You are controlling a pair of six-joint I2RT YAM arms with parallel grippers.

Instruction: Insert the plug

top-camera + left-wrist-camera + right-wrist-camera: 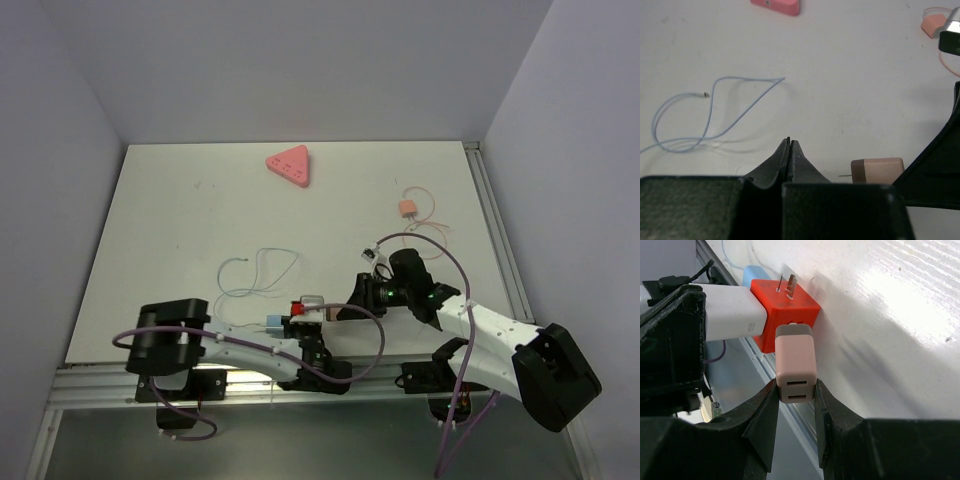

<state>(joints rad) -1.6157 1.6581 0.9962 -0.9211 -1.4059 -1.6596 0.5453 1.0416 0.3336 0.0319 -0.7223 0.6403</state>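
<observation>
My right gripper is shut on the pink plug, holding it by the end with two slots. The plug's grey front end is clear of the side of a red adapter cube; its prongs are not in. A white plug and a blue block sit on the cube's other sides. From above, the cluster lies near the table's front edge with the right gripper beside it. My left gripper is shut on nothing, just left of the pink plug.
A pink triangular power strip lies at the back of the table. A peach charger with a looped cable sits at the right. A thin light-blue cable curls left of centre. The metal rail borders the near edge.
</observation>
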